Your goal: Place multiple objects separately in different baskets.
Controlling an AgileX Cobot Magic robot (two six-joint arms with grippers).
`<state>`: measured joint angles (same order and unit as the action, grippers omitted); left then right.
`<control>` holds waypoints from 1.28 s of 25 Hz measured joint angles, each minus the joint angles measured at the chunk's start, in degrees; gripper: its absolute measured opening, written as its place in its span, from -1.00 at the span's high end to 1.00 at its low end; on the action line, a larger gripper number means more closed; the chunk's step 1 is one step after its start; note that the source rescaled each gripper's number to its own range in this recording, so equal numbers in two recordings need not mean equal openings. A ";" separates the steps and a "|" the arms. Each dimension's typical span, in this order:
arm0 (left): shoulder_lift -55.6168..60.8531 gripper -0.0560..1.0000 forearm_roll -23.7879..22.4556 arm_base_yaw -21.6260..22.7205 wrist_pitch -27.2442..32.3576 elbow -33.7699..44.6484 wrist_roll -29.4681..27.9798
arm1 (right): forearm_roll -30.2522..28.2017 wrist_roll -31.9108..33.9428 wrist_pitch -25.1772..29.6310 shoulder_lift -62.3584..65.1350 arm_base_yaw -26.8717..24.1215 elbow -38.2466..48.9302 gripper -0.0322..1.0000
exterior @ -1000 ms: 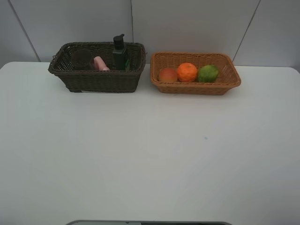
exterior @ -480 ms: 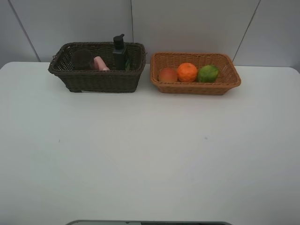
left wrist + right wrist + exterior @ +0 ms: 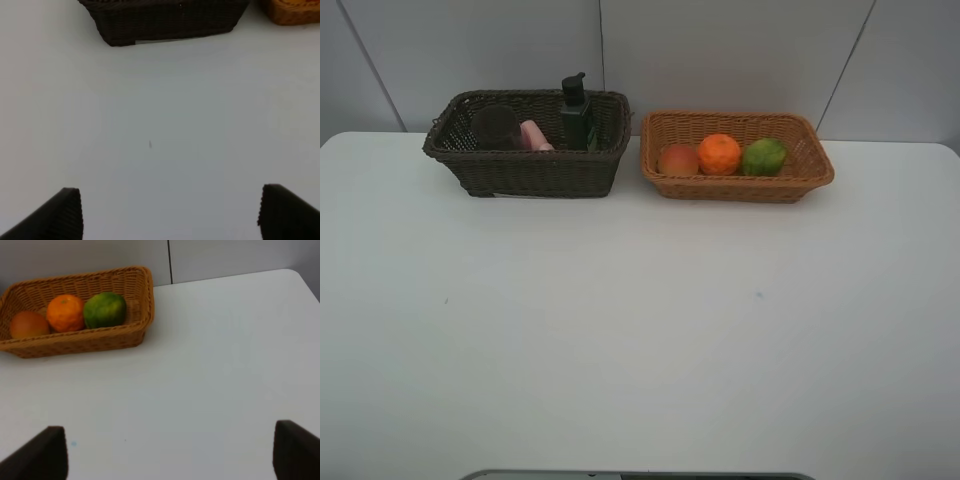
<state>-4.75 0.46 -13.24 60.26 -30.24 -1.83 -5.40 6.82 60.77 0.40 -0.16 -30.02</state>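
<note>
The dark brown basket [image 3: 520, 172] stands at the back left and holds a dark green pump bottle [image 3: 575, 112], a pink tube [image 3: 533, 135] and a dark brown cup [image 3: 497, 127]. The light orange-tan basket [image 3: 735, 187] to its right holds a red-orange fruit [image 3: 678, 159], an orange [image 3: 720, 154] and a lime [image 3: 764, 156]. Neither gripper shows in the exterior view. My left gripper [image 3: 170, 215] is open and empty over bare table, well short of the dark basket [image 3: 165, 22]. My right gripper [image 3: 170, 452] is open and empty, short of the light basket [image 3: 75, 342].
The white table [image 3: 640, 330] spreads in front of both baskets. A grey panelled wall [image 3: 720, 50] stands close behind them. The light basket's corner [image 3: 295, 12] shows in the left wrist view. A small dark speck [image 3: 150, 144] lies on the table.
The dark brown cup shows darker and clearer in the dark basket than a second ago. Nothing else has visibly moved.
</note>
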 joint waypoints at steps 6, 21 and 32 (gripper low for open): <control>0.85 -0.84 -0.03 0.00 0.07 1.36 1.83 | 0.00 0.00 0.00 0.00 0.00 0.00 -0.58; 5.21 -0.84 -0.46 0.00 0.13 1.36 1.83 | 0.00 0.00 0.00 0.00 0.00 0.00 -0.58; 5.21 -0.84 -0.46 8.32 0.13 1.36 1.83 | 0.00 0.00 0.00 0.00 0.00 0.00 -0.58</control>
<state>0.45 0.00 -4.92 60.39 -28.89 0.00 -5.40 6.82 60.77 0.40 -0.16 -30.02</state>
